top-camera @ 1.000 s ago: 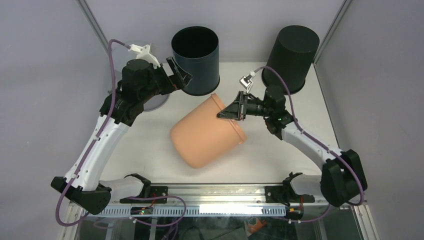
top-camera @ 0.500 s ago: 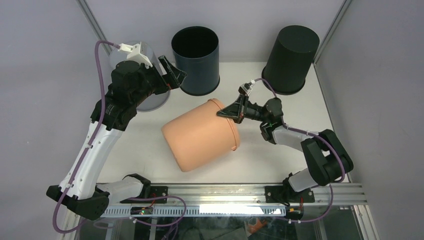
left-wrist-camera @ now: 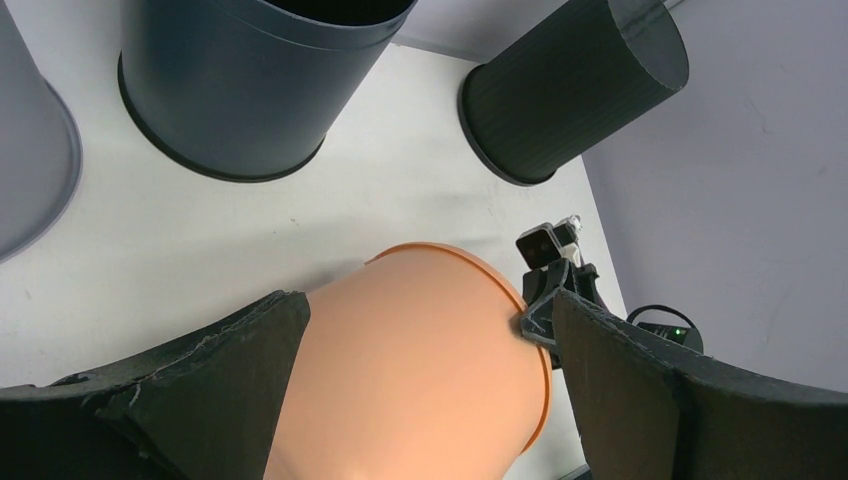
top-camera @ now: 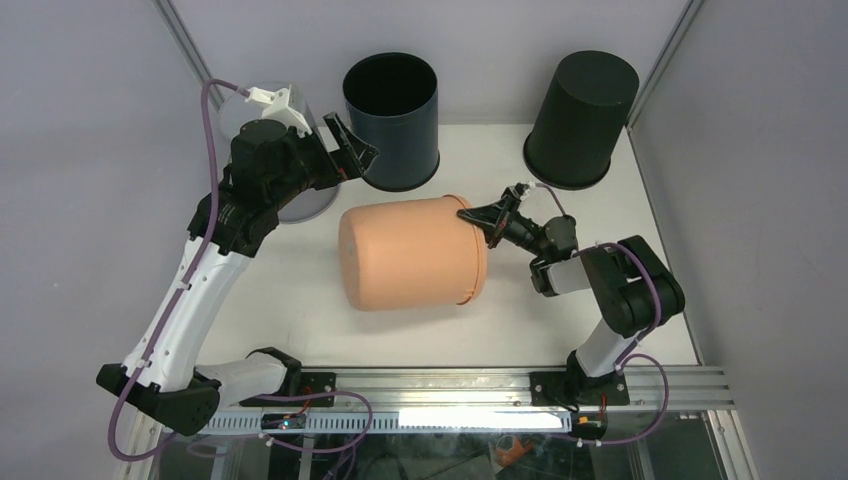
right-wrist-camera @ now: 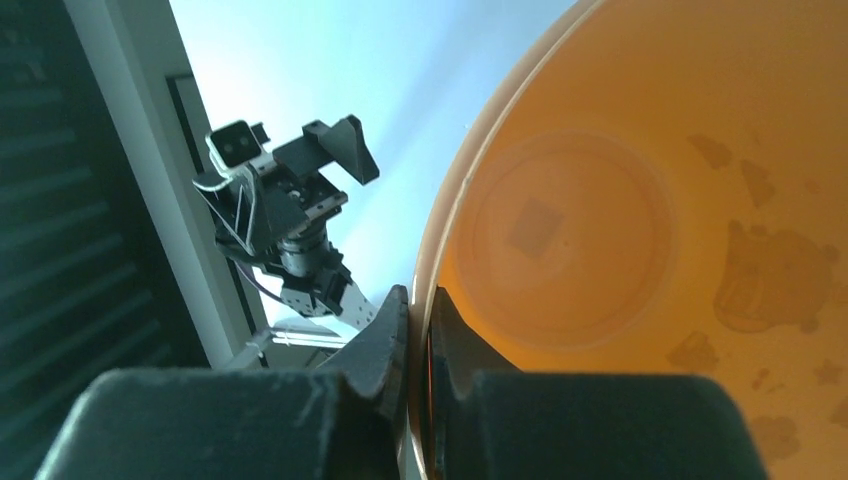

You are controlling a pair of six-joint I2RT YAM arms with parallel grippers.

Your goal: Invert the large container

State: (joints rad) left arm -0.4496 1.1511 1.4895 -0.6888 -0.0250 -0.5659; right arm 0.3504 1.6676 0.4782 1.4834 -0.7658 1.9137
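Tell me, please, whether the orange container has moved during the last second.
Yes: the orange container rotated, its closed end swinging away from the front rail.

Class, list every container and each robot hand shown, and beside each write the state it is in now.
peach container: lying on its side, rim gripped.
right hand: shut on the rim.
left hand: open, holding nothing.
dark blue bin: upright, mouth up.
black bin: upside down.
grey container: mostly hidden, cannot tell.
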